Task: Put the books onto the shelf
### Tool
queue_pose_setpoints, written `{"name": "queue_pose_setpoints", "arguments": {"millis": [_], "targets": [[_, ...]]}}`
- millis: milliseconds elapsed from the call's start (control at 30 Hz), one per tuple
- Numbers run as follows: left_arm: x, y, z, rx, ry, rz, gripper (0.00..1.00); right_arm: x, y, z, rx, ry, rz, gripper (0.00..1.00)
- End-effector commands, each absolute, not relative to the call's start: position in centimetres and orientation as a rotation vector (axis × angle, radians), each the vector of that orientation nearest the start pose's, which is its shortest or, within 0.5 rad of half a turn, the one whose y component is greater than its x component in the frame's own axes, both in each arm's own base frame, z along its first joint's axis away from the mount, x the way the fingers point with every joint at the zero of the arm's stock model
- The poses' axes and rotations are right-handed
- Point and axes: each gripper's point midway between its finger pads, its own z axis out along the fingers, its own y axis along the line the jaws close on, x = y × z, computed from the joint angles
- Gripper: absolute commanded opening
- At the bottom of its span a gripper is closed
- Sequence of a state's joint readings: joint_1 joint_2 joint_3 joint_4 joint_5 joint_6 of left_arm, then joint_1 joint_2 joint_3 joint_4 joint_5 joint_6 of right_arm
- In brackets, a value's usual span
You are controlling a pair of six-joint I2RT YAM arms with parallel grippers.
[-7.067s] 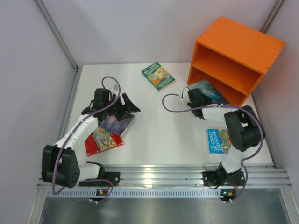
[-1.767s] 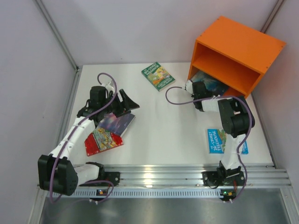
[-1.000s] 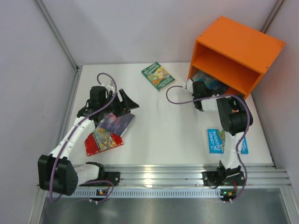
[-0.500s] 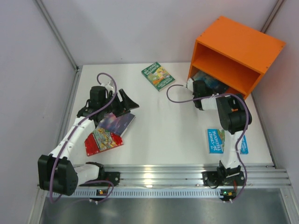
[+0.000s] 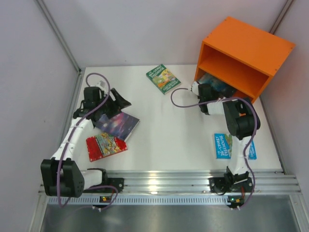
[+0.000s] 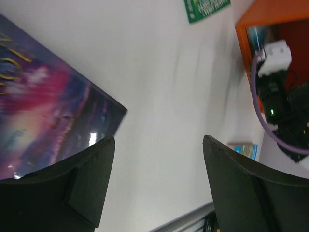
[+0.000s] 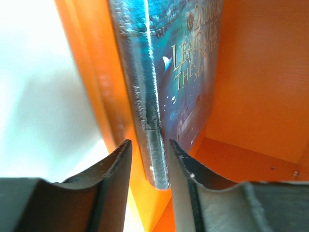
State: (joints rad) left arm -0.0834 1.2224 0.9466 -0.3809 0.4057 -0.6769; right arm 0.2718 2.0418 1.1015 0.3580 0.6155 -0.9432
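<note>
The left arm is now swinging away to the far left, so its left gripper (image 5: 122, 102) is now hanging over only the far-left part of the purple book (image 5: 119, 124), the rest of whose cover is showing on the table (image 5: 164, 130). The left wrist view shows these fingers (image 6: 87, 186) standing wide apart and holding nothing, with one corner of the purple book reaching in beside the finger on that side. The red book (image 5: 106, 145) is lying just near of the purple one, touching or slightly under its near edge. The right arm is staying at the mouth of the shelf (image 5: 251, 43), where the dark blue book (image 5: 218, 83) is sitting in the lower compartment at its left end. The right gripper (image 7: 150, 147) is straddling that book's spine with its fingers only narrowly parted: a strip of orange is showing between one finger (image 7: 113, 166) and the spine, while the other is lying close against the cover side, so the book is not looking clamped. The green book (image 5: 163, 79) is lying far on the table, left of the shelf, and the bright blue book (image 5: 226, 146) is lying near the right edge.
</note>
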Motion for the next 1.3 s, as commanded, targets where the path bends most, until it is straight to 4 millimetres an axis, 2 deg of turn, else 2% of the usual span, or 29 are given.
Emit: {"name": "queue_pose_setpoints", "arguments": {"millis": [0, 33, 100, 133, 167, 200, 233, 267, 300, 333, 367, 400, 433, 467, 500, 533, 600, 633, 700, 733, 767, 800, 967, 1000, 1033, 1067, 1133, 1200, 1267], "targets": [[35.8, -5.7, 19.3, -0.661, 2.168, -0.726, 0.78, 50.5, 4.6, 10.9, -0.865, 1.876, -0.964, 0.37], [36.1, -3.6, 19.0, -0.748, 2.144, -0.707, 0.78, 50.2, 5.0, 11.6, -0.853, 1.875, -0.979, 0.38], [36.1, -2.2, 18.7, -0.825, 2.112, -0.693, 0.79, 49.5, 6.1, 12.8, -0.828, 1.868, -0.965, 0.39], [35.7, -1.3, 17.8, -0.888, 2.091, -0.69, 0.79, 49.0, 7.3, 13.2, -0.823, 1.865, -0.945, 0.4], [35.7, -0.9, 18.0, -0.901, 2.059, -0.69, 0.8, 48.5, 8.0, 13.1, -0.838, 1.897, -0.92, 0.4], [35.4, -0.5, 18.2, -0.917, 2.03, -0.673, 0.8, 47.9, 9.7, 13.9, -0.789, 1.899, -0.85, 0.42], [34.9, -0.3, 17.3, -0.941, 2.036, -0.657, 0.81, 47.8, 10.8, 14.7, -0.759, 1.897, -0.804, 0.44], [34.6, 0.0, 17.0, -0.951, 2.03, -0.64, 0.81, 46.7, 11.6, 14.1, -0.786, 1.95, -0.766, 0.46], [34.2, 0.0, 16.7, -0.948, 2.031, -0.627, 0.82, 45.8, 13.8, 14.3, -0.727, 1.979, -0.652, 0.52], [33.5, 0.2, 15.3, -0.967, 2.052, -0.601, 0.83, 45.6, 15.6, 15.4, -0.696, 1.991, -0.568, 0.54], [33.2, 0.2, 14.7, -0.975, 2.063, -0.591, 0.83, 44.1, 16.2, 14.8, -0.695, 2.056, -0.534, 0.55], [32.9, 0.1, 14.2, -0.977, 2.073, -0.587, 0.83, 43.1, 17.8, 15.2, -0.568, 2.091, -0.416, 0.56], [32.3, 0.2, 12.9, -0.995, 2.098, -0.576, 0.84, 42.0, 20.7, 15.4, -0.559, 2.108, -0.278, 0.6], [32.1, 0.2, 12.3, -1.002, 2.108, -0.573, 0.85, 40.8, 21.9, 15.1, -0.523, 2.151, -0.181, 0.61], [32.2, 0.1, 12.2, -0.994, 2.104, -0.582, 0.86, 39.6, 24.1, 15.7, -0.367, 2.179, 0.009, 0.62], [32.0, -0.1, 11.5, -1.0, 2.108, -0.594, 0.86, 37.8, 26.7, 14.5, -0.376, 2.238, 0.226, 0.64], [32.2, -0.9, 11.4, -0.982, 2.112, -0.653, 0.86, 37.0, 30.2, 14.8, -0.195, 2.239, 0.527, 0.72], [32.4, -1.0, 11.3, -0.983, 2.11, -0.666, 0.86, 36.0, 31.5, 13.9, -0.164, 2.277, 0.647, 0.77], [32.4, -1.2, 10.8, -0.985, 2.135, -0.675, 0.85, 35.4, 33.9, 13.5, 0.008, 2.312, 0.843, 0.8], [32.2, -1.1, 10.4, -0.991, 2.153, -0.662, 0.84, 34.2, 34.6, 12.3, 0.054, 2.347, 0.921, 0.81], [32.0, -1.1, 10.1, -0.995, 2.164, -0.653, 0.84, 34.7, 35.7, 13.4, 0.119, 2.278, 1.014, 0.82], [31.8, -0.8, 9.9, -0.997, 2.168, -0.634, 0.83, 34.0, 36.8, 13.5, 0.239, 2.273, 1.105, 0.82], [30.8, 0.2, 8.9, -1.029, 2.182, -0.538, 0.83, 32.5, 39.6, 12.4, 0.5, 2.171, 1.308, 0.83], [30.8, 0.6, 8.7, -1.041, 2.18, -0.503, 0.83, 31.7, 40.8, 11.4, 0.54, 2.178, 1.347, 0.83], [30.6, 0.8, 8.5, -1.047, 2.183, -0.489, 0.83, 31.8, 41.6, 12.1, 0.542, 2.124, 1.398, 0.83], [30.6, 0.9, 8.4, -1.05, 2.184, -0.479, 0.83, 31.5, 42.4, 10.6, 0.569, 2.148, 1.405, 0.83], [30.5, 1.1, 8.2, -1.065, 2.187, -0.46, 0.82, 30.8, 44.2, 10.6, 0.568, 2.143, 1.461, 0.83], [30.5, 1.1, 8.3, -1.078, 2.179, -0.472, 0.81, 30.4, 45.3, 9.1, 0.604, 2.151, 1.462, 0.83], [30.5, 0.6, 8.5, -1.073, 2.167, -0.511, 0.81, 30.3, 46.4, 9.2, 0.597, 2.137, 1.477, 0.83]]}}
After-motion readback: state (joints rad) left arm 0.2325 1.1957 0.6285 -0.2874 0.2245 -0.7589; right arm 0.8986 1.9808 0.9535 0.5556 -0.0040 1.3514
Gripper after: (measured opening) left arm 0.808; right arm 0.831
